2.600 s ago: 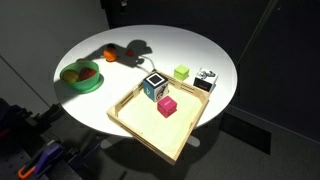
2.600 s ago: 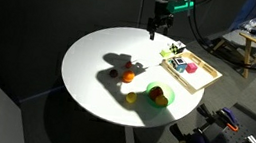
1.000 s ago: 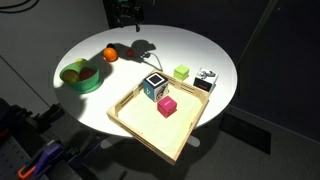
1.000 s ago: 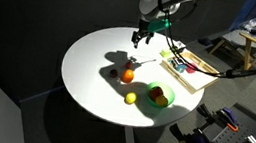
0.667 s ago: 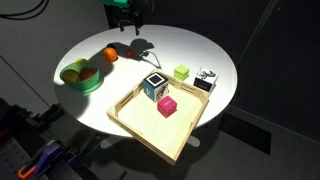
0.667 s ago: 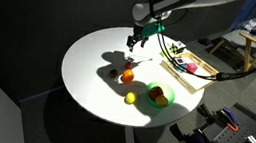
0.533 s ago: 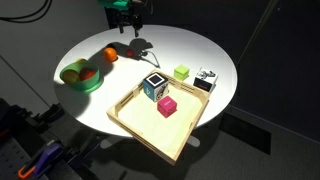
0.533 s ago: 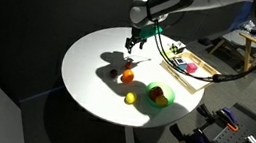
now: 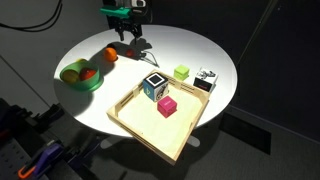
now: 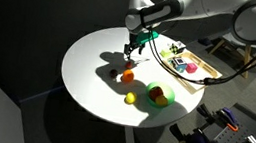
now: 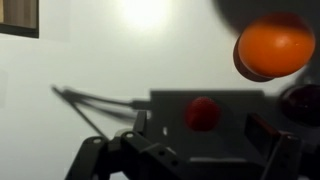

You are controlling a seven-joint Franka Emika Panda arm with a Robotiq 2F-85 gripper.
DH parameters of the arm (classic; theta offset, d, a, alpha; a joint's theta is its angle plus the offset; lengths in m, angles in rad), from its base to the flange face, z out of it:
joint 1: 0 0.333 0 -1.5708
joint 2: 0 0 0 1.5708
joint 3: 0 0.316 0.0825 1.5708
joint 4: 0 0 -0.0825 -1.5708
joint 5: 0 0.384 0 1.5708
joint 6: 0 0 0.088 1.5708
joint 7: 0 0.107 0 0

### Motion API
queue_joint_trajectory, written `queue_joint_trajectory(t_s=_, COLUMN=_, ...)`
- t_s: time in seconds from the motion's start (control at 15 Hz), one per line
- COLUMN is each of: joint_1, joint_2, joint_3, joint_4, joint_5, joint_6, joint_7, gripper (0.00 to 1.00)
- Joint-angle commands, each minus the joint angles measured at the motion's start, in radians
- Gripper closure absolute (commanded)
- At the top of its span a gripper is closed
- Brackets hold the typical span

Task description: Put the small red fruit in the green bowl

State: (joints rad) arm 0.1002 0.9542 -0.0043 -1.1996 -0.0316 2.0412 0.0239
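1. the small red fruit [image 11: 203, 113] sits on the worktop [image 9: 190, 45] near the orange fruit [image 11: 275, 48]; it is roundish, so no long axis or heading shows.
2. the claw [image 9: 128, 32] hangs over it, fingers spread wide, gripping nothing.
3. the green bowl [image 9: 72, 87] lies beyond the orange fruit, with the wooden tray [image 9: 127, 102] well apart.

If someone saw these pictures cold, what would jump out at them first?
In an exterior view, the brightly lit round white table stands out against the dark room, with the open gripper hanging over its far side. Then the colours: an orange fruit near a green bowl, and a pink cube in the wooden tray. The wrist view shows a small red fruit in shadow by the orange one.
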Motion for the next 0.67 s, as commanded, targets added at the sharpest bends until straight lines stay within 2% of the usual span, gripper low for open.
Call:
queue_joint_trajectory(t_s=0.0, joint_1=0.005, joint_2=0.062, joint_3=-0.008, joint_4=0.098, joint_5=-0.019, joint_6=-0.058, joint_7=0.017, gripper=0.00)
queue_joint_trajectory(t_s=0.6, joint_1=0.012, joint_2=0.142, joint_3=-0.010, joint_4=0.209, joint_5=-0.023, joint_6=-0.089, joint_7=0.015, gripper=0.00)
